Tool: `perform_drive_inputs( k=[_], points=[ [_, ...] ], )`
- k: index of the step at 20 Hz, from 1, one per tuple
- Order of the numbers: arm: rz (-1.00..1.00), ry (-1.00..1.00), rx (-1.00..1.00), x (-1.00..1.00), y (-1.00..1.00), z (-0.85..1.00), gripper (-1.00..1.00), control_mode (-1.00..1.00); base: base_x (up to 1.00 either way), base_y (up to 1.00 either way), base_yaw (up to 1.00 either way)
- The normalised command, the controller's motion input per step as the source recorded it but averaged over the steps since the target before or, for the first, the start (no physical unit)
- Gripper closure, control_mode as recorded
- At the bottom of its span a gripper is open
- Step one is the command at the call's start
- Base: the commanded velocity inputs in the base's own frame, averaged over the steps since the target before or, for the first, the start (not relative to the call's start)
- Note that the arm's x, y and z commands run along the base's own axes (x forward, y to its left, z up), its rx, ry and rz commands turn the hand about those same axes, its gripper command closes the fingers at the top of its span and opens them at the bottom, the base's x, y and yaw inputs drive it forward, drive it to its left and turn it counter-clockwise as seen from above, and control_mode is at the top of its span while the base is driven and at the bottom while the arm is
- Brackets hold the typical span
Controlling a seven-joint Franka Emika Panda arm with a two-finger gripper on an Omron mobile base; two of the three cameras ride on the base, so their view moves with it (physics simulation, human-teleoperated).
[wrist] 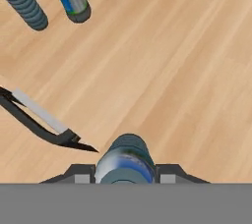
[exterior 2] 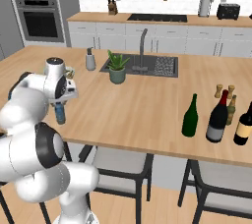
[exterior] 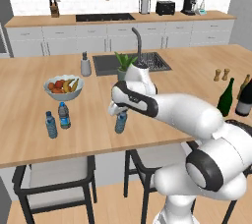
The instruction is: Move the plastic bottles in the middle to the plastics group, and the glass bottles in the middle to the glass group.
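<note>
Water bottle (exterior: 120, 122) sat clamped in the claw (wrist: 125, 176), upright over the worktop (exterior: 162, 83) near its front edge, well apart from the two plastics (exterior: 57, 120) to its left. Green bottle (exterior 2: 190, 117) stood just beside the glass group (exterior 2: 231, 117), though whether it counted as placed was unclear. Judged from this, the plastic transfer was under way, not finished

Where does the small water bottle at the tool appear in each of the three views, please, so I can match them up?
Left base view: small water bottle just left of centre, under the white hand, near the counter's front edge.
Right base view: far left, hanging below the hand beside the counter edge.
Hand view: bottom centre, seen from above between the tool's fingertips.
Shared landmark: the wooden counter.
</note>
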Motion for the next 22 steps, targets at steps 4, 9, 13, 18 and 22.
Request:
perform_drive_inputs(
  k=[4,9,13,18,22],
  points=[
    [0.13,0.0,0.0,0.0,1.0,0.02,1.0,-1.0,0.0,0.0,0.0],
    [0.05,0.0,0.0,0.26,0.9,0.0,1.0,-1.0,0.0,0.0,0.0],
    [0.04,-0.01,0.0,0.37,0.71,-0.04,1.0,-1.0,0.0,0.0,0.0],
    [0.02,0.0,0.01,0.34,0.42,-0.1,1.0,-1.0,0.0,0.0,0.0],
    [0.03,0.0,0.0,0.27,0.08,-0.28,1.0,-1.0,0.0,0.0,0.0]
  ],
)
